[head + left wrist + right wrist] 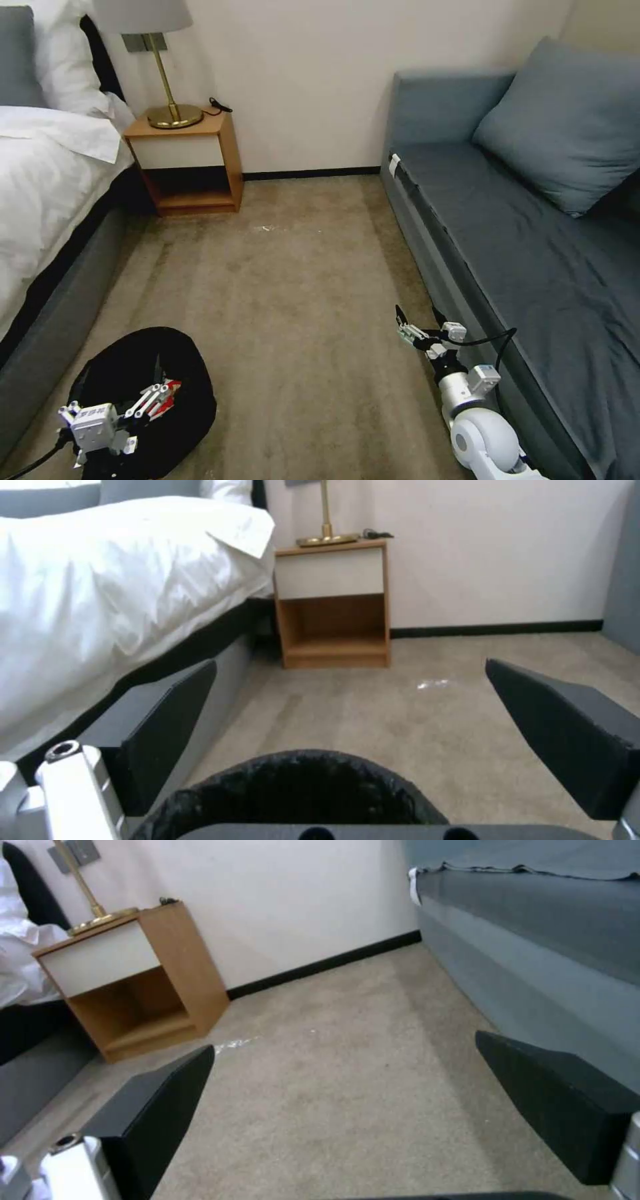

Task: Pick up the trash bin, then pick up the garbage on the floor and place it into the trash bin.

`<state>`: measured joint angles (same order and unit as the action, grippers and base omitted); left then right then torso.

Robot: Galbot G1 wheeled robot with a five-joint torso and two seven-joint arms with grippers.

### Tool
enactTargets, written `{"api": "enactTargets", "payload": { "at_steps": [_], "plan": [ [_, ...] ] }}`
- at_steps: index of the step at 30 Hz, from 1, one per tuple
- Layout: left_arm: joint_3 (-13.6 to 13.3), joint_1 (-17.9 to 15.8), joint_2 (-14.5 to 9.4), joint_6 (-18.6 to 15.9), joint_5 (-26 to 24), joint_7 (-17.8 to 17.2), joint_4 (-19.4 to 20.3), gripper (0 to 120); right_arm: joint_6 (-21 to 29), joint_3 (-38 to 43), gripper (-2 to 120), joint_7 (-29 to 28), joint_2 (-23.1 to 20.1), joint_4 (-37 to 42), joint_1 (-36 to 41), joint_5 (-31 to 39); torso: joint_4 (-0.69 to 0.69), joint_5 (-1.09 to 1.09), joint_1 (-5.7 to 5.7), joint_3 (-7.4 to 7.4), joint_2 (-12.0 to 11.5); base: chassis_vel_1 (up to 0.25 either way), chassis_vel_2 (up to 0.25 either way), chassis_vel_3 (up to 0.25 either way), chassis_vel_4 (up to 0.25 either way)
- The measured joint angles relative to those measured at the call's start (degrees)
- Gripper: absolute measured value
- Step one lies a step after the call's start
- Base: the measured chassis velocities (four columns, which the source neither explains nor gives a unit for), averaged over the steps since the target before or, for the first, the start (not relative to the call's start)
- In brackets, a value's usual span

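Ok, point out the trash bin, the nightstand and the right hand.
trash bin (193,387): head view, bag-lined right rim.
nightstand (183,152): head view, white drawer front.
right hand (408,325): head view, midway between fingertips.

Left gripper (162,393) over the trash bin (193,373); right gripper (419,319) open above carpet (300,300)

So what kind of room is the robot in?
Probably a bedroom, maybe in a hotel. There is a bed with white sheets, a small wooden nightstand with a brass lamp on it, and a grey-blue sofa across the carpet.
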<state>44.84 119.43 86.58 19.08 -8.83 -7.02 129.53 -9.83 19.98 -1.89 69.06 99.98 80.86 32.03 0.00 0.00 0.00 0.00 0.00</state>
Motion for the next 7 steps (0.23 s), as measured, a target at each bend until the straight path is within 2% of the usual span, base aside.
{"api": "enactTargets", "payload": {
  "at_steps": [7],
  "plan": [
    [0.01,0.00,0.00,-0.04,-0.02,-0.05,0.02,100,0.00,-0.03,100,0.00,-0.01,0.00,-0.03,0.00,0.00,0.00,0.00,0.00,0.00,0.000,0.000,0.000,0.000]
  ]
}}
